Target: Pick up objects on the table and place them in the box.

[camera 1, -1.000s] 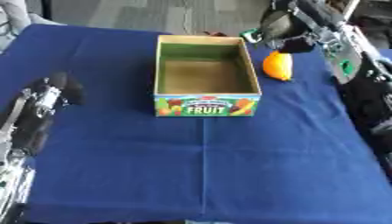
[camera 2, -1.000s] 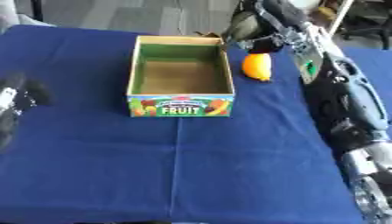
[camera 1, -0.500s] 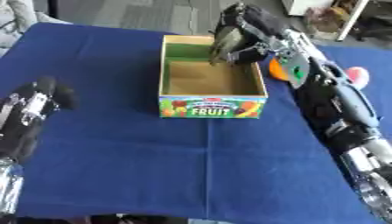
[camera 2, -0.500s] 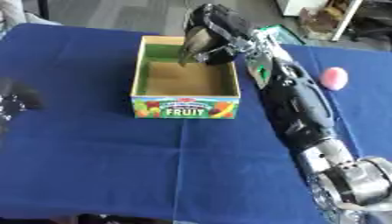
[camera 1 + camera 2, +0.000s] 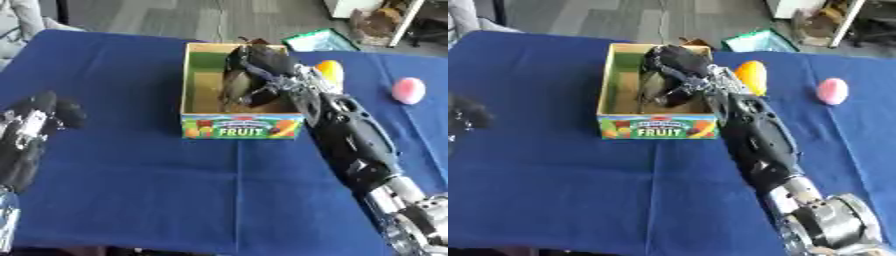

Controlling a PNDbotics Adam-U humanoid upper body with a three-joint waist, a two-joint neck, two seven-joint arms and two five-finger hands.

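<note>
Right hand [image 5: 249,80] is down inside the "FRUIT" box [image 5: 241,125], can't tell what its fingers are doing, orange fruit [image 5: 329,71] just beside the box's right wall, pink one [image 5: 408,90] out near the blue desk [image 5: 175,185] edge.

The robot's black right arm with silver joints ran from the lower right corner up toward the middle of the view, stretched nearly straight. Its black right hand [image 5: 249,80] pointed down and to the left, fingers curled; what they closed on, if anything, could not be made out. The black left hand [image 5: 42,112] lay at the left edge, its forearm trailing down toward the lower left corner, fingers curled in, holding nothing.
</note>
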